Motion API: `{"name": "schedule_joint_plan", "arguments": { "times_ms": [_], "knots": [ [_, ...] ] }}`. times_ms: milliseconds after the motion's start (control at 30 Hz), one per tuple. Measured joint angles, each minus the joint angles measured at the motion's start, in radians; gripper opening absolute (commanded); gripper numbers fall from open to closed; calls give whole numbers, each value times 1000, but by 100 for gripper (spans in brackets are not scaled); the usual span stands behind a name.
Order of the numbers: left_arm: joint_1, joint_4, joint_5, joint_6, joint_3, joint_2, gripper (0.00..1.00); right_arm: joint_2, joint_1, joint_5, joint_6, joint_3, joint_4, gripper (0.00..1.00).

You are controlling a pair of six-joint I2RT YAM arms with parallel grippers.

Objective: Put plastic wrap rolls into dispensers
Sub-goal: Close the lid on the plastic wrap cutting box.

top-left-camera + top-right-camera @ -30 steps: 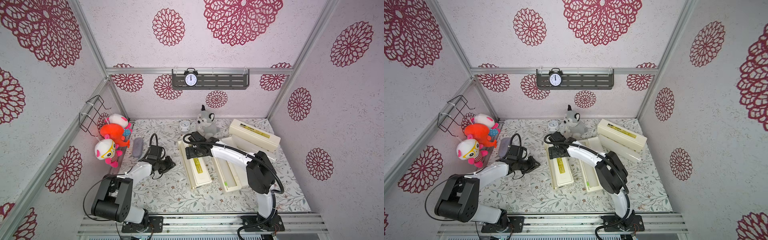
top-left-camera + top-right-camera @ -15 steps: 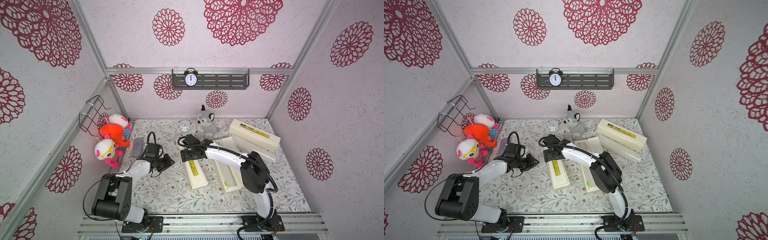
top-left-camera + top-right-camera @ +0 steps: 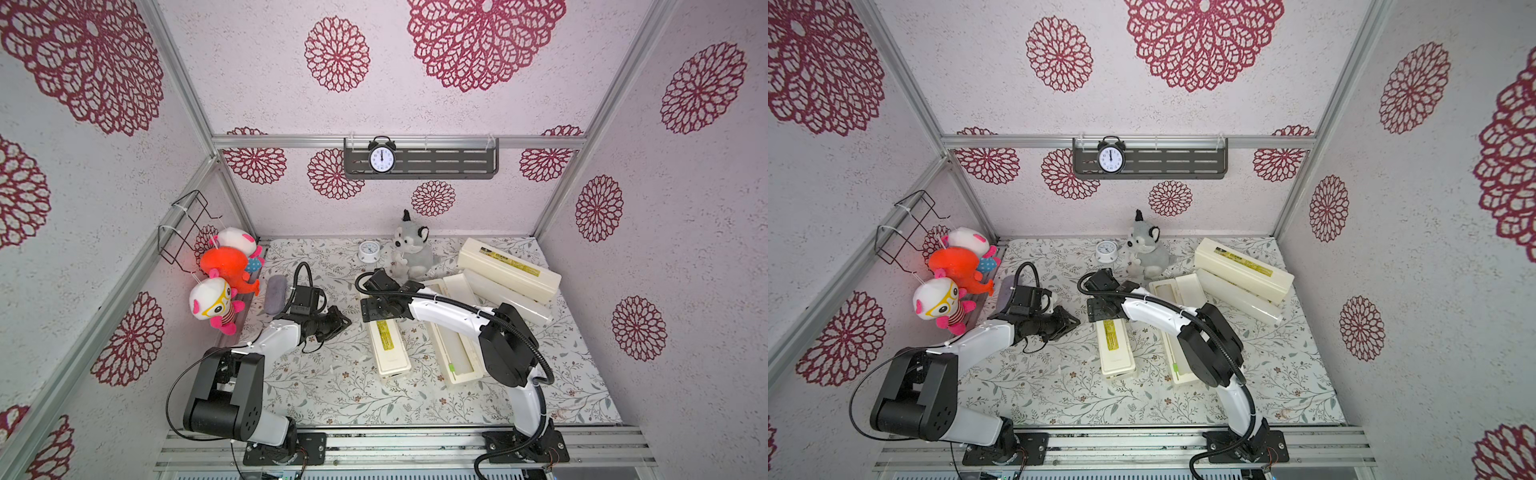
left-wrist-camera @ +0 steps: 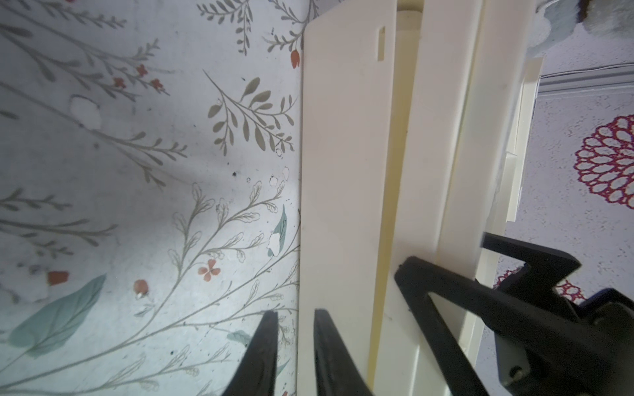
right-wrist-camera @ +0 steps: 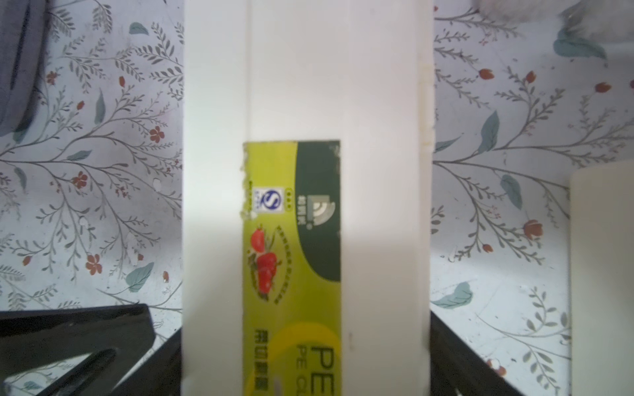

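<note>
The right pincer (image 3: 384,311) sits over the far end of the closed dispenser (image 3: 388,347). A second ago this box looked wider, as if its lid was partly up. Now it looks slim, with the lid flat and the yellow-green label on top. The right arm has also swung a bit toward the left side.

In the right wrist view, the right pincer (image 5: 302,325) is spread wide. It has 1 finger on each side of the box, right by its walls. I cannot tell if it is squeezing the box or just sitting around it.

The left pincer (image 3: 343,322) is slightly open and holds nothing. It waits low over the surface (image 3: 332,386), just beside the same box, and has hardly moved.

I think this box is now done, though I cannot see inside it. 1 loose roll (image 3: 509,299) lies against the back dispenser (image 3: 509,268), which is shut. The open dispenser (image 3: 455,353) lies beside the closed one. I cannot tell whether a roll is in it. The loose roll still needs a box.
</note>
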Motion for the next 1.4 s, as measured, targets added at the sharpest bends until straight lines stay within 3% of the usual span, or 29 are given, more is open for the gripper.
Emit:
{"name": "schedule_joint_plan", "arguments": {
  "times_ms": [333,633,1400],
  "knots": [
    [0,10,18,-12,31,0,23,0,17,55,-6,3,-10,85],
    [0,10,21,-16,35,0,23,45,19,44,-56,151,-147,85],
    [0,11,22,-19,35,2,24,21,11,20,-45,35,-47,86]
  ]
}}
